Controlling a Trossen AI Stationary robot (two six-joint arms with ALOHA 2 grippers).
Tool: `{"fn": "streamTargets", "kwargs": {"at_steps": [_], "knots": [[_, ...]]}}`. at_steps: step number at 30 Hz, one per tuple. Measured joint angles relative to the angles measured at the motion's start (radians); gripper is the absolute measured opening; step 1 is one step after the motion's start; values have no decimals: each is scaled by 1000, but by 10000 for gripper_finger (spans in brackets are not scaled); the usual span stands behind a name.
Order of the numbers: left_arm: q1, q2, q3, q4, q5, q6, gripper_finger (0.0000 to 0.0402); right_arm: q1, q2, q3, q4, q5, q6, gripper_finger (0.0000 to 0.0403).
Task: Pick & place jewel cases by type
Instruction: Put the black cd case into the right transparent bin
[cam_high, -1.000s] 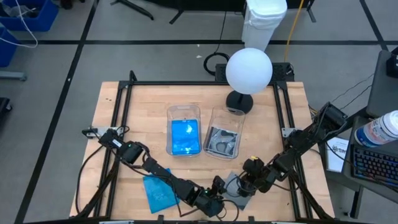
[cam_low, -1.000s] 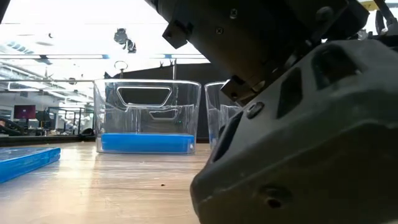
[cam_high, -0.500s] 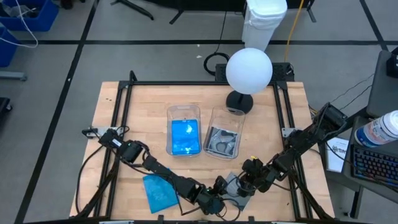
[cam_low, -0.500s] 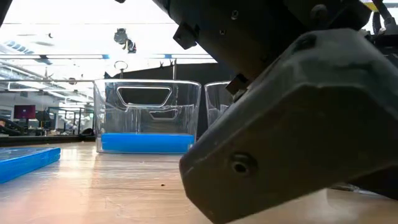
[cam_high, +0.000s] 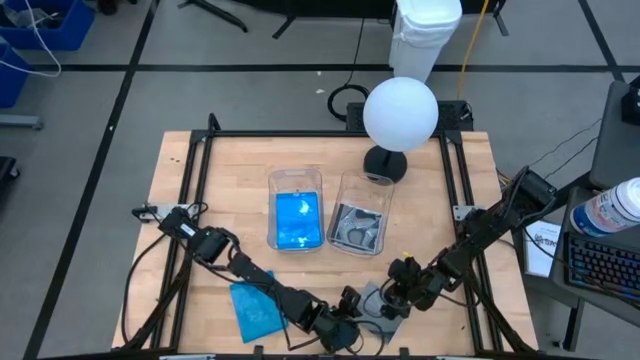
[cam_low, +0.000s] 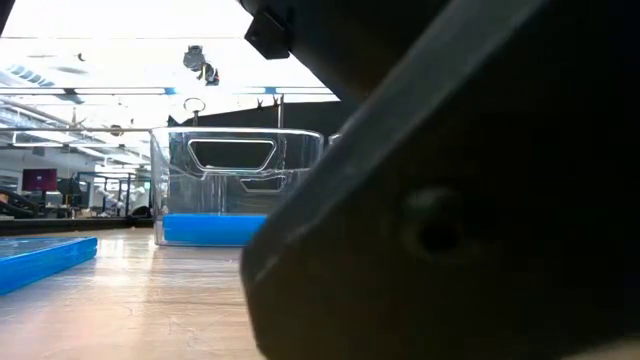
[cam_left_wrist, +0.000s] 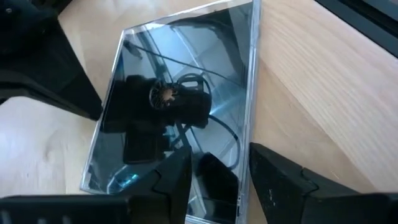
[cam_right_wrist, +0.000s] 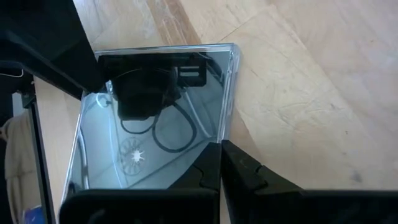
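A clear grey jewel case (cam_high: 375, 301) lies flat on the wooden surface (cam_high: 180, 190) near its front edge, its glossy lid mirroring the arms above it in both wrist views (cam_left_wrist: 180, 118) (cam_right_wrist: 155, 124). Both arms have closed in on it. The left claw (cam_left_wrist: 214, 174) sits low over one end of the case with its fingers spread, one dark finger on each side of the case's edge and a gap open between them, so it pinches nothing yet. The right claw (cam_right_wrist: 220, 168) reaches the case from the opposite side; its fingers look pressed together, tips meeting right at the case's rim, and I cannot tell whether they nip the thin edge or merely touch it. To the left, near the front, a blue jewel case (cam_high: 253, 307) lies loose on the surface, apart from the arms; the low view shows it (cam_low: 40, 258) flat on the wood. Farther back, side by side, stand two clear tubs: the left tub (cam_high: 296, 178) already holds blue cases, whose bright layer shows through its wall in the low view (cam_low: 205, 228), and the right tub (cam_high: 361, 184) holds grey ones. So the sorting looks well along: each tub has its own kind inside, and what remains, as far as I can see, is the grey case under the claws, which belongs in the right tub, and the loose blue one for the left. A white globe lamp (cam_high: 399, 112) stands behind the tubs.
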Motion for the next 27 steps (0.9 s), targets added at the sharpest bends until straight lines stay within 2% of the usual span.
{"fn": "streamTargets", "kwargs": {"at_steps": [18,22,27], "knots": [[-5,-6,-3,66,-103,79,157,11,58,3,28,9,24,0],[-5,-24,-4,64,-88,73,157,15,58,3,28,12,24,0],[-11,-45,-4,16,-5,79,157,16,63,6,42,9,22,0]]}}
